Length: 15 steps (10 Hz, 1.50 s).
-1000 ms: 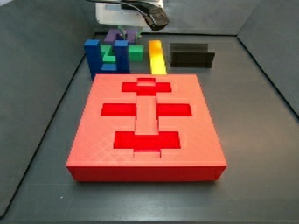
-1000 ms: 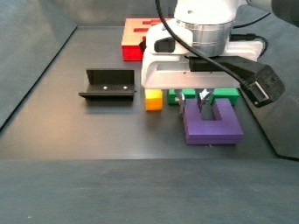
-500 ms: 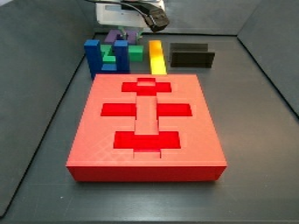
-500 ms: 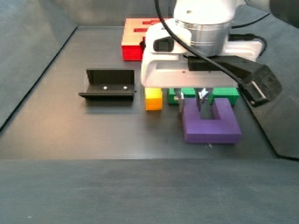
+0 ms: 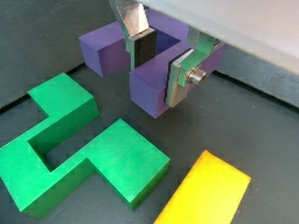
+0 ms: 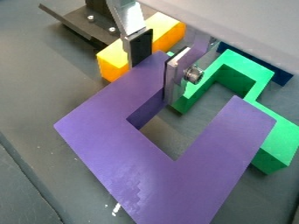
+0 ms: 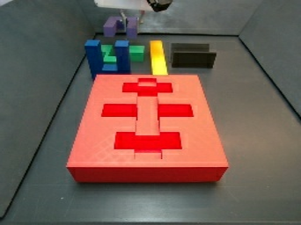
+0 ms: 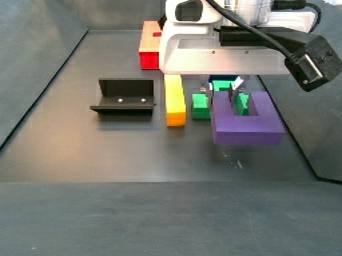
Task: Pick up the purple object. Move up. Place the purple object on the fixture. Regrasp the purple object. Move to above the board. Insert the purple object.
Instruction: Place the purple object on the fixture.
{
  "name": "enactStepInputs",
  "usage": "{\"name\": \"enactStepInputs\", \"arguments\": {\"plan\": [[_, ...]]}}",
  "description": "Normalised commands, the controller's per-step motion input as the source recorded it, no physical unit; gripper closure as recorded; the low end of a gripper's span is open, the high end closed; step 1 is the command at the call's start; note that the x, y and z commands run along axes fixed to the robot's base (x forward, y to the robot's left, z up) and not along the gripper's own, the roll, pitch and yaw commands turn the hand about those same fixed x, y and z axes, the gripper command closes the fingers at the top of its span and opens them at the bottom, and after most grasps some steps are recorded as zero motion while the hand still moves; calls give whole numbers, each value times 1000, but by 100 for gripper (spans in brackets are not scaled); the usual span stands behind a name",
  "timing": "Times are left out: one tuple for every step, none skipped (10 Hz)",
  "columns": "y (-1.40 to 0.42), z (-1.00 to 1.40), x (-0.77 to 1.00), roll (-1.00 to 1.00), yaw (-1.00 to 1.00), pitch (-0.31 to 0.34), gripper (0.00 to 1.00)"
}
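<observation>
Purple shows in both wrist views: the purple object (image 5: 146,74) sits clamped in the pincer (image 5: 160,54), one prong between the silver fingers (image 5: 136,22), above the green block (image 5: 76,149) and yellow bar (image 5: 205,188). In a side view it (image 8: 247,120) hangs off the worktop (image 8: 80,210), long axis running across the view, beside the fixture (image 8: 124,98). In a side view the board (image 7: 147,123) lies well forward of the pincer (image 7: 121,18).
</observation>
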Motion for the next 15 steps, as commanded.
{"name": "enactStepInputs", "arguments": {"plan": [[9, 143, 0, -17, 0, 0, 100], [0, 883, 403, -277, -131, 51, 100], [63, 917, 689, -686, -260, 0, 100], [29, 606, 866, -851, -303, 0, 100], [34, 589, 871, -854, -306, -17, 100], [0, 460, 951, -746, -257, 0, 100], [0, 357, 949, -680, -237, -60, 100], [0, 337, 926, -674, -237, -120, 100], [0, 234, 900, -709, -229, -177, 100], [0, 74, 1000, -597, -157, -69, 100], [-69, 0, 1000, -494, -69, 0, 100], [-240, 0, 1000, -463, 0, 97, 100], [-283, -80, 994, -546, 0, 191, 100], [-311, -109, 991, -554, 0, 226, 100], [-326, -103, 1000, -560, 0, 214, 100]]}}
